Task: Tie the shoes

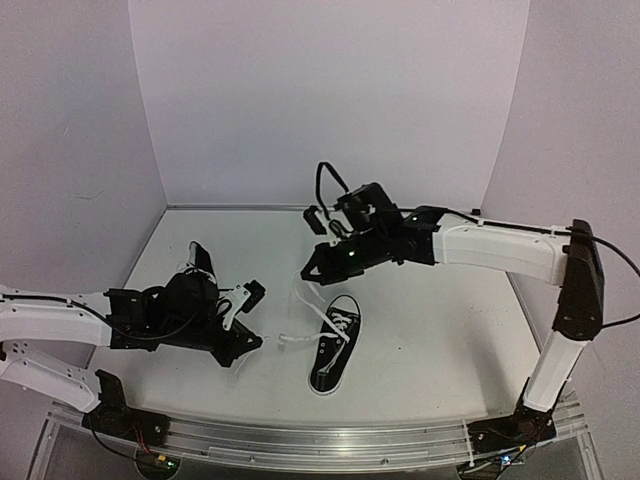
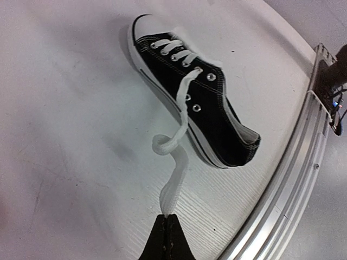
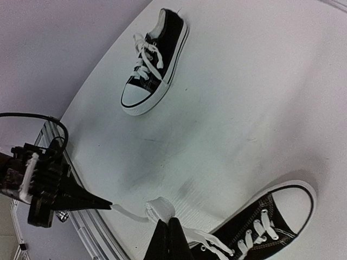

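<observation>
Sneaker [image 1: 335,345] laces [image 2: 183,100] are being pinched tight: left gripper [image 2: 168,219] at its 9 o'clock, right gripper [image 3: 171,225] at 11; uneven tugging risks dragging it sideways.

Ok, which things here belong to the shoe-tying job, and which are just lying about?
Job: centre shoe, its white lace, far-left shoe, left tool and right tool, each pinching a lace end.
Just there: table, metal rail.

White table [image 1: 440,340] — metal rail [image 1: 330,440] along near edge; pale walls [image 1: 330,90].
</observation>
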Robot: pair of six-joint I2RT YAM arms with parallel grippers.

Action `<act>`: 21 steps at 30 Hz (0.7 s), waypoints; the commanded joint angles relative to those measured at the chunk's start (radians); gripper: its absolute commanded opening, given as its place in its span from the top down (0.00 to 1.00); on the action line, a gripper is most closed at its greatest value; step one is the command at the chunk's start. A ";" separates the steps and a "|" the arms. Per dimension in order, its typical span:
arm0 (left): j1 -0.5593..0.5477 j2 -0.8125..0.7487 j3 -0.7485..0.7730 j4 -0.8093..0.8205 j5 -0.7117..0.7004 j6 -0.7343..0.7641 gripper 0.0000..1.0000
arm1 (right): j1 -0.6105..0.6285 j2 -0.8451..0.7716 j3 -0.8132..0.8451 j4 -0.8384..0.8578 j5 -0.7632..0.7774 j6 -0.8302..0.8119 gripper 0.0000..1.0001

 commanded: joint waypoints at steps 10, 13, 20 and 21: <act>-0.072 -0.088 -0.028 0.039 0.115 0.054 1.00 | 0.073 0.370 0.292 0.129 -0.145 0.113 0.66; -0.072 -0.075 -0.030 0.049 0.133 0.046 1.00 | 0.067 0.307 0.250 0.128 -0.122 0.109 0.59; -0.073 0.023 0.020 0.126 0.115 0.014 1.00 | 0.004 0.059 0.056 0.125 -0.080 0.085 0.50; -0.072 0.047 0.040 0.135 0.078 0.001 1.00 | -0.008 0.016 0.016 0.123 -0.072 0.079 0.51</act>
